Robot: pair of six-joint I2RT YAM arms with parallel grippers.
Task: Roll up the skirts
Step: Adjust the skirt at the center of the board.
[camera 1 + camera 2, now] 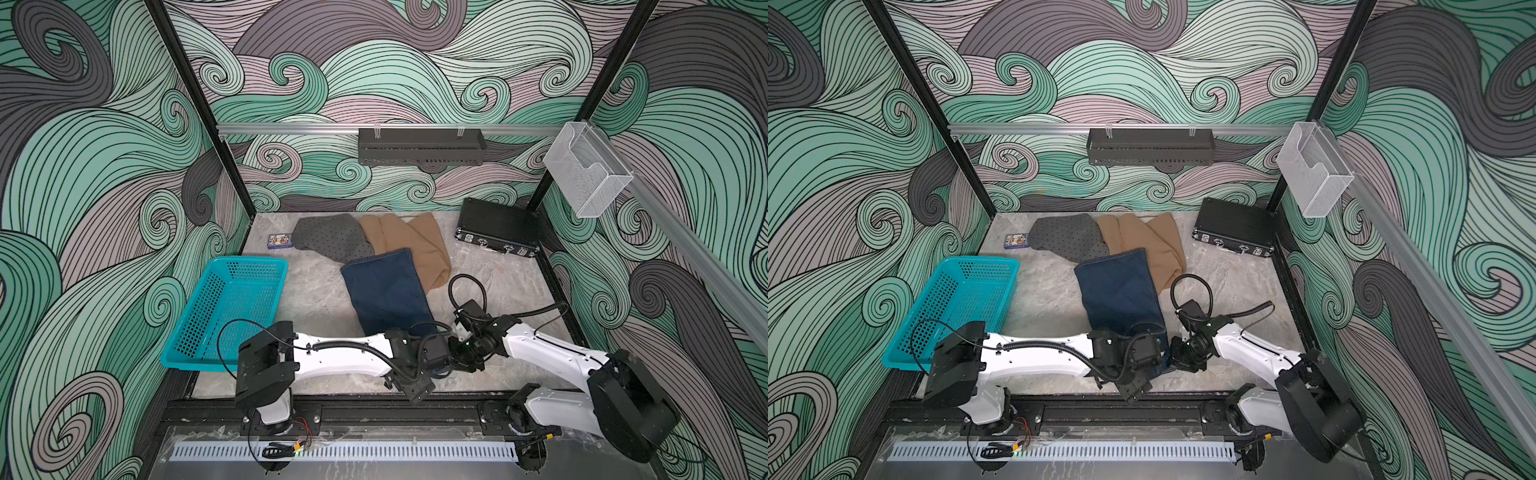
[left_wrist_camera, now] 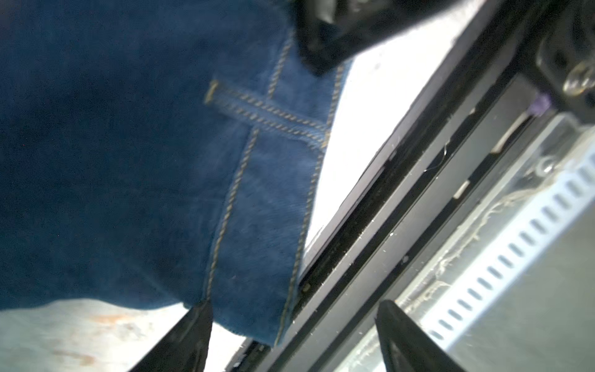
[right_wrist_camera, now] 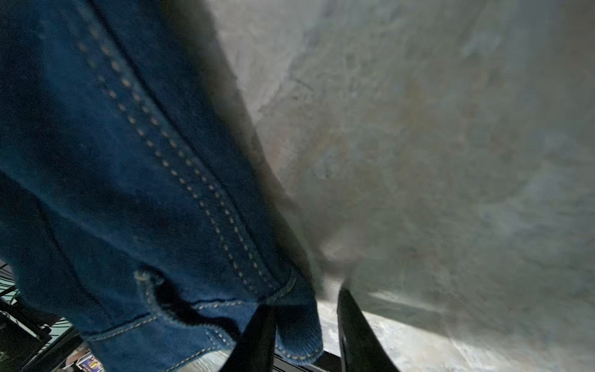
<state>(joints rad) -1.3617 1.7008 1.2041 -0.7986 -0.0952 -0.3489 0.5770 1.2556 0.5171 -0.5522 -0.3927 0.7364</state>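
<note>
Denim, the dark blue skirt [image 1: 386, 291] lies flat on the bench [image 1: 498, 291], near hem between the left gripper's [image 2: 296, 306] wide-open, empty jaws and at the right gripper's [image 3: 306, 301] barely parted jaws, hold unclear; the tan skirt [image 1: 419, 245] and dotted grey skirt [image 1: 332, 239] lie far, all seemingly unrolled.

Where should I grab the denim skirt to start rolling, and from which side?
The stitched near edge of the denim skirt, at both corners, from the robot's side: it lies flat lengthwise, far end overlapping the tan skirt.
</note>
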